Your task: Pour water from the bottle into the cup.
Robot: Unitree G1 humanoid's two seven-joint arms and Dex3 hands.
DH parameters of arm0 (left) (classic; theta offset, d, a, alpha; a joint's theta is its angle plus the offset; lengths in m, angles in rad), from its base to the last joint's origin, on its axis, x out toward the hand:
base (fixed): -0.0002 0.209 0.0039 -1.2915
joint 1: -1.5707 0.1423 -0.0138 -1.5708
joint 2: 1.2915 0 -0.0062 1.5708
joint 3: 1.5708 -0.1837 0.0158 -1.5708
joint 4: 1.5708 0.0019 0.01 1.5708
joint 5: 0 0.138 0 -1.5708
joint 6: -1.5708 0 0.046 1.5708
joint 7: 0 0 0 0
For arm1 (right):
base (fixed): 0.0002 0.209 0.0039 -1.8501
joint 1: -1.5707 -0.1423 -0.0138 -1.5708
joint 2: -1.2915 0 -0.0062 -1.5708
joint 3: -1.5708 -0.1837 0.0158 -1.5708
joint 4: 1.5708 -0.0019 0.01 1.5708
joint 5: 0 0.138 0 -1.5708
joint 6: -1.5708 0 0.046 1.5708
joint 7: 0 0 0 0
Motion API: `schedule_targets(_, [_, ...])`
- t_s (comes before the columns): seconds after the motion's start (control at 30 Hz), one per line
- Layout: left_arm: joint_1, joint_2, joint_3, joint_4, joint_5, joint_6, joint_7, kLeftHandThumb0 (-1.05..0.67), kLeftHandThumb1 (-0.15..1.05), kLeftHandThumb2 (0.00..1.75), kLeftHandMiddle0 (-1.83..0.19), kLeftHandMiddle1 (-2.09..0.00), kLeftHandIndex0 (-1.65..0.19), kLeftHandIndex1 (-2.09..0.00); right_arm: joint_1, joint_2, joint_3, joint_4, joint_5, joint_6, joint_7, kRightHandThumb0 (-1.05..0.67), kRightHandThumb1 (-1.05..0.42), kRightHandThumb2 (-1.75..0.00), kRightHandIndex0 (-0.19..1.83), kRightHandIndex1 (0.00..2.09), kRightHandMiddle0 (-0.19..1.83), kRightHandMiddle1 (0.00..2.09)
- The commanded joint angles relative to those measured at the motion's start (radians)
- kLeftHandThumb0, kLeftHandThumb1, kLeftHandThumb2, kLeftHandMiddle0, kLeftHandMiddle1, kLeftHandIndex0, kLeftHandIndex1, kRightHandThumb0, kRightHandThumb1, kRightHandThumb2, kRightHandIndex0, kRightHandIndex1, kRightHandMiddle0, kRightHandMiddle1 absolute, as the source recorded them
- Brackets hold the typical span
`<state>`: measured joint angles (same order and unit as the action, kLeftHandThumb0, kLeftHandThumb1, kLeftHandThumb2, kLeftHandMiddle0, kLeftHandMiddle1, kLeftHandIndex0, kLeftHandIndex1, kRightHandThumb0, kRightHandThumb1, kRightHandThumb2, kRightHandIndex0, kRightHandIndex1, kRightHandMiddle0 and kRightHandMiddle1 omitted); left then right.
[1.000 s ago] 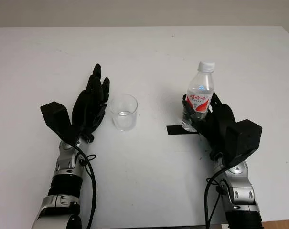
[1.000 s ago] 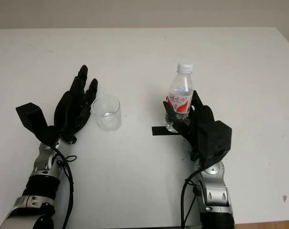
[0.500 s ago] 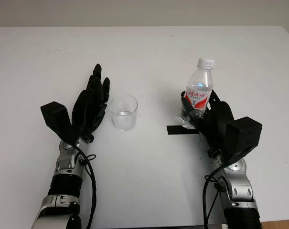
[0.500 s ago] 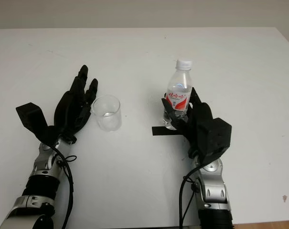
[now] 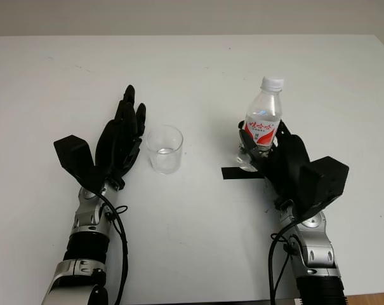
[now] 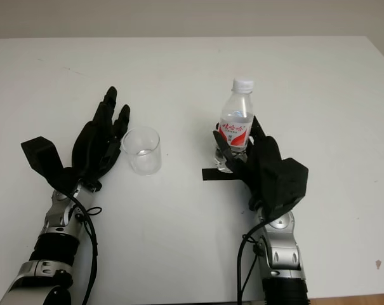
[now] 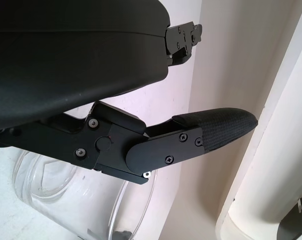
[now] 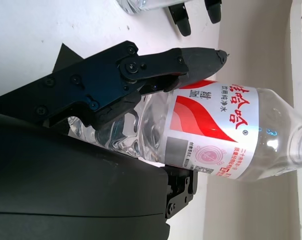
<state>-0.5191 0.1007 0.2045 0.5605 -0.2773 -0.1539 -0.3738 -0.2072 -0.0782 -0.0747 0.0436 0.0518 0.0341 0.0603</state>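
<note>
On the white table [image 5: 198, 70], the black right hand [image 5: 287, 162] is clamped around the lower half of a clear plastic water bottle (red-white label, white cap) [image 5: 263, 121]; bottle upright. Black left hand [image 5: 119, 143] open, just beside the clear glass cup [image 5: 164, 149], on its left.

The right robot hand [image 5: 277, 155] is closed in a grasp, while the left robot hand [image 5: 120, 141] is open, fingers pointing forward.

Head stereo overhead; 2 close wrist views
</note>
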Motion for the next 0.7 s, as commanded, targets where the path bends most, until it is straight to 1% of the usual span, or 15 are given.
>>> schedule_targets(0.0, [0.034,0.007,0.001,0.023,0.002,0.011,0.001,-0.86,1.05,0.68,0.15,-0.05,0.18,-0.05,-0.013,-0.008,0.007,-0.009,-0.004,-0.005,0.005,-0.52,-1.05,-0.27,0.99,2.09,0.71,2.09])
schedule_targets(0.1, [0.031,0.009,0.002,0.028,0.002,0.009,0.000,-0.86,1.05,0.68,0.15,-0.06,0.18,-0.05,-0.017,-0.003,0.005,0.003,0.001,-0.004,0.011,-0.57,-1.05,-0.18,0.83,2.09,0.57,2.09])
schedule_targets(0.2, [0.027,0.011,0.005,0.036,-0.002,0.006,-0.006,-0.86,1.05,0.68,0.15,-0.06,0.18,-0.05,-0.019,0.008,0.000,0.008,0.018,0.007,0.014,-0.59,-1.05,-0.13,0.74,2.09,0.44,2.09])
schedule_targets(0.47, [0.017,0.016,0.006,0.047,-0.006,0.006,-0.017,-0.85,1.05,0.69,0.15,-0.05,0.19,-0.05,-0.017,0.012,-0.001,-0.008,0.031,0.039,0.010,-0.62,-1.05,-0.08,0.70,2.09,0.32,2.09])
schedule_targets(0.57, [0.017,0.017,0.007,0.046,-0.008,0.010,-0.019,-0.86,1.05,0.68,0.16,-0.05,0.19,-0.05,-0.013,0.013,-0.004,-0.002,0.043,0.021,0.019,-0.61,-1.04,-0.06,0.67,2.09,0.28,2.09])
schedule_targets(0.63, [0.016,0.019,0.006,0.047,-0.006,0.008,-0.021,-0.85,1.05,0.69,0.16,-0.05,0.19,-0.04,-0.010,0.006,-0.002,0.003,0.041,0.005,0.030,-0.62,-1.00,-0.05,0.44,2.09,0.17,2.06])
schedule_targets(0.67, [0.016,0.020,0.007,0.047,-0.008,0.009,-0.024,-0.85,1.05,0.69,0.16,-0.05,0.19,-0.04,-0.007,-0.008,0.007,0.004,0.024,-0.006,0.039,-0.64,-0.98,-0.05,0.25,2.04,0.05,1.97])
